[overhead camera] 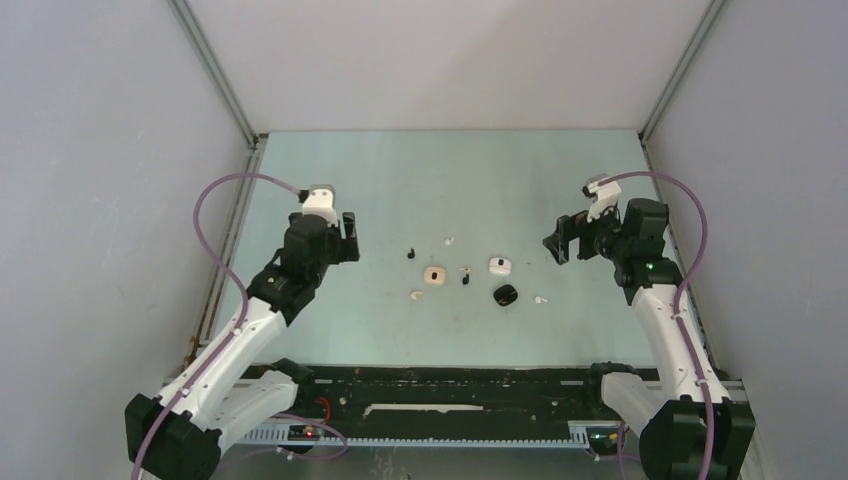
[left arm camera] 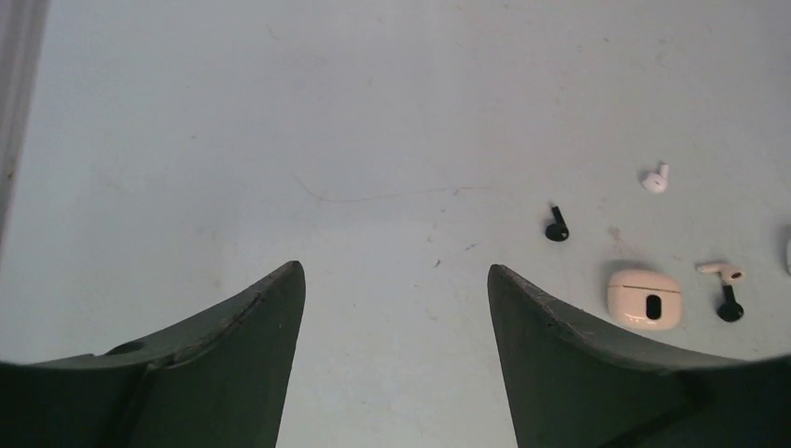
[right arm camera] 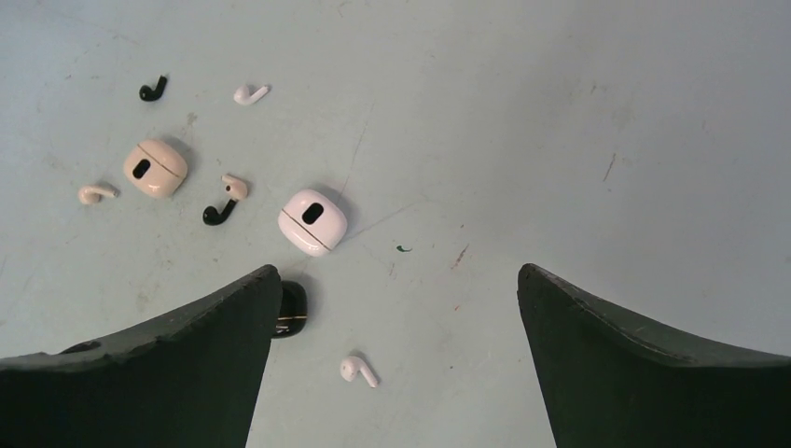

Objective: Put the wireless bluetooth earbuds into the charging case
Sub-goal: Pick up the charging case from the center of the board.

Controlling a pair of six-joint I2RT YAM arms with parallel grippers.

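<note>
Top view first. Both my grippers are empty and hang above the table (overhead camera: pixel 380 180). My left gripper (overhead camera: pixel 345 238) is at 9 o'clock from the pile, jaws a good way apart. My right gripper (overhead camera: pixel 558 240) is at 3 o'clock, spread as wide as it goes. The earbuds all lie loose mid-table, none in a case. The cream case (overhead camera: pixel 435 274), white case (overhead camera: pixel 500 265) and black case (overhead camera: pixel 505 295) look closed from up here. So worry one: nothing goes in until a lid is opened, and a pebble-shaped case could squirt out of a two-finger pinch.

Left wrist view: just bare table between my fingers (left arm camera: pixel 233 355). The far black bud (left arm camera: pixel 557 227) is at 3 o'clock, with the far white bud (left arm camera: pixel 656 178) beyond it. The cream case is toward 4, with a cream bud (left arm camera: pixel 720 270) and a second black bud (left arm camera: pixel 729 306) just beside it. Those two nearly touch, so a sloppy close could grab one and flick the other.

Right wrist view: empty again. The white case is at 9, and the black case at 8 is half hidden by one of my fingers. The near white bud (right arm camera: pixel 358 370) is at 6. Buds this tiny could roll or pop off the pads. With three colours around, I could also match a bud to the wrong case.
</note>
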